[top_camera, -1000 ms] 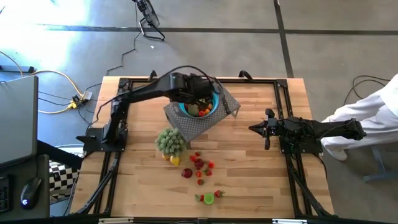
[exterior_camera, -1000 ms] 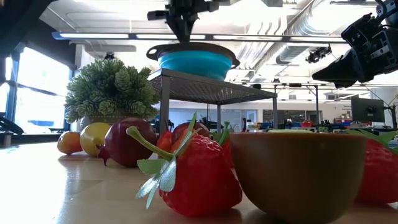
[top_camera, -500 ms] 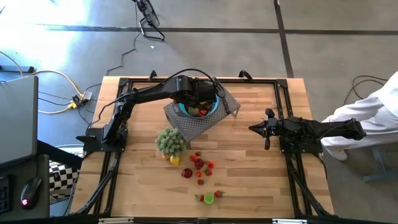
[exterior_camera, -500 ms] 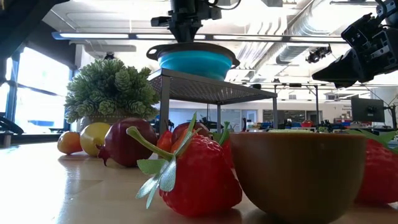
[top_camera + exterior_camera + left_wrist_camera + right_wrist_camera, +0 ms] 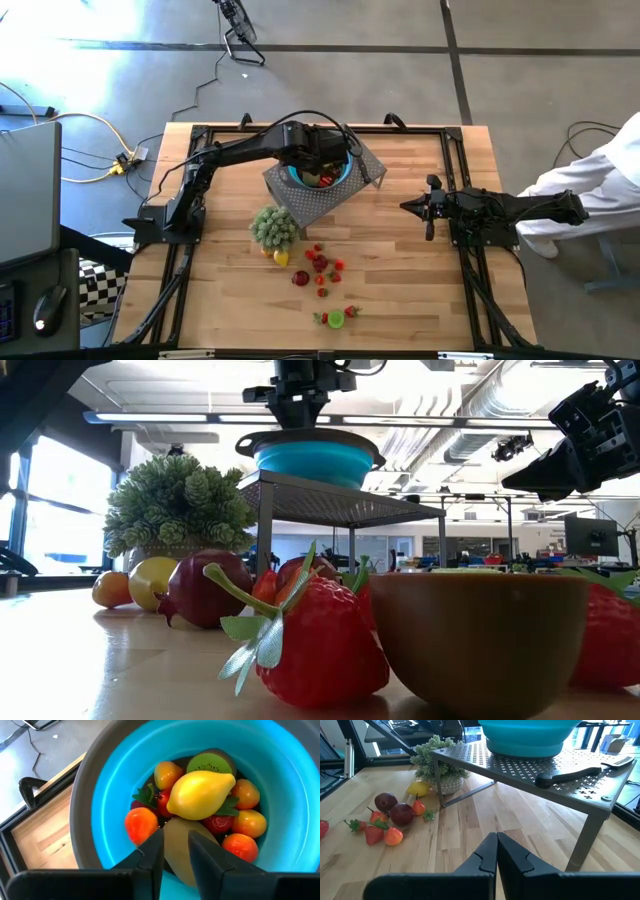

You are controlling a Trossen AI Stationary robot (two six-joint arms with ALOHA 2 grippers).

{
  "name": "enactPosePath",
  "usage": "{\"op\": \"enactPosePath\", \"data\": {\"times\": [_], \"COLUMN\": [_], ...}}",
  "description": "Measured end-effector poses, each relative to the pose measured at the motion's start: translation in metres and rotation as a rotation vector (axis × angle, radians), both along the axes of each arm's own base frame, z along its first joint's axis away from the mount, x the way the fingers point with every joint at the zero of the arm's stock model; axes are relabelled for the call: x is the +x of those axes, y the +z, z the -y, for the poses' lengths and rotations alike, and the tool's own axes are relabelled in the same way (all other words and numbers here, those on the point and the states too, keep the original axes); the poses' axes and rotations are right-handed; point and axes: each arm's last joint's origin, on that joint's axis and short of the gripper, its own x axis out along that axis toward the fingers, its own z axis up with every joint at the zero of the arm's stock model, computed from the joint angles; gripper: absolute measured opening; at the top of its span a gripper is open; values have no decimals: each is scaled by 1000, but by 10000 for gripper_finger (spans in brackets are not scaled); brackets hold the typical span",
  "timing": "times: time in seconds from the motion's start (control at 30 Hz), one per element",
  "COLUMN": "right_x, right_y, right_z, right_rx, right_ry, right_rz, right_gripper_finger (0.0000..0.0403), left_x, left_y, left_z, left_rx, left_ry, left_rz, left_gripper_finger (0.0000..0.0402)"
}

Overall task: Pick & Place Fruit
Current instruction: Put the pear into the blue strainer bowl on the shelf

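**Bowl partly filled, a good share of fruit left on the table**

The blue bowl (image 5: 322, 172) sits on a perforated metal stand (image 5: 312, 204) toward twelve o'clock of the table's middle. In the left wrist view it already holds a heap of fruit: a yellow lemon (image 5: 200, 795) on top, a kiwi half (image 5: 210, 763), several orange and red pieces, and a pale brownish piece (image 5: 176, 840) nearest the fingers. The left gripper (image 5: 175, 851) hangs over the bowl's inside, its fingers a little apart with nothing clamped between them; I judge they are just opening here.

More remains. A cluster of loose fruit (image 5: 320, 266) lies on the wood at six o'clock of the stand, beside the potted plant (image 5: 273, 227), with a lime-green piece (image 5: 336, 319) and strawberries farther toward six o'clock. Roughly half the job looks done.

The right gripper (image 5: 496, 851) waits at three o'clock, fingers pressed together and empty. A black-handled slotted spatula lies on the stand.
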Motion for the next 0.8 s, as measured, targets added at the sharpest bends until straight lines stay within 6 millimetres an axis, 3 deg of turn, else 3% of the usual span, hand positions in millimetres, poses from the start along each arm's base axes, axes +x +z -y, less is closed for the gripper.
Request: {"op": "enactPosePath", "data": {"times": [0.53,0.8], "right_x": [0,0], "right_y": [0,0], "right_z": [0,0], "right_rx": [0,0], "right_ry": [-1,-1], "right_rz": [1,1], "right_gripper_finger": [2,2], "left_x": [-1,24], "left_y": [19,34], "left_z": [2,22], "left_rx": [-11,48], "left_ry": [-107,-445], "left_rz": [93,279], "left_gripper_finger": [86,86]}}
